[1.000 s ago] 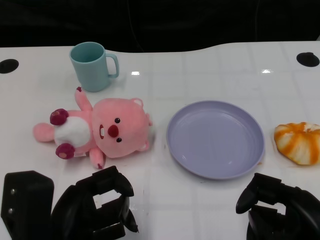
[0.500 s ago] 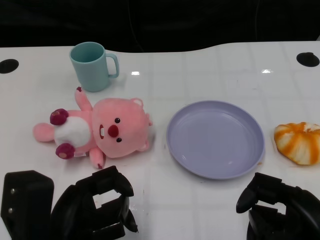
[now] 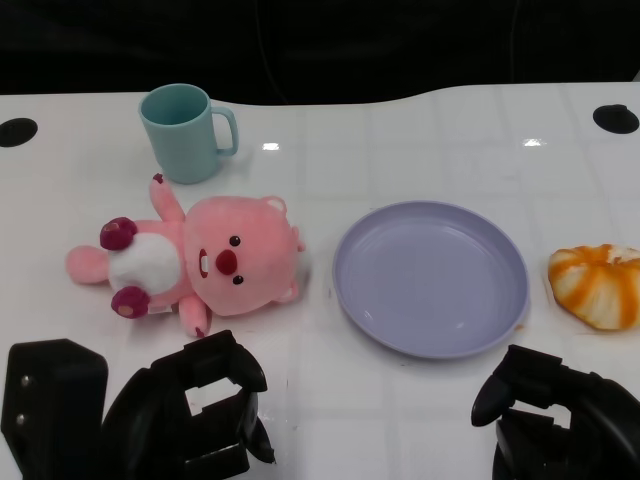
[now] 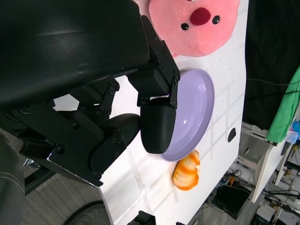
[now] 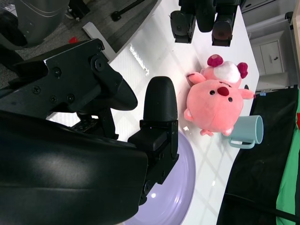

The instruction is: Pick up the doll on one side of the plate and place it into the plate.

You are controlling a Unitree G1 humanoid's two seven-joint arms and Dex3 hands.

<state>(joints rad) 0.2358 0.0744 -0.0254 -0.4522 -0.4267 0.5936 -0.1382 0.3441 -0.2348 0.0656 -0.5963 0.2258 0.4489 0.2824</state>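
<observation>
Both hands low at the near edge, doll untouched on the table.

The left hand (image 3: 195, 415) hovered empty, fingers nearly closed, and the pink doll (image 3: 195, 262) lay on its back just beyond those fingertips, not touching them. The right hand (image 3: 555, 420) was empty too, fingers nearly closed, the lilac plate (image 3: 430, 277) just ahead of them and bare. Doll and plate sat side by side, close but apart. A teal mug (image 3: 186, 131) stood upright past the doll, well beyond the left fingers; an orange-and-white bun (image 3: 597, 284) lay beside the plate, ahead of the right fingers.
</observation>
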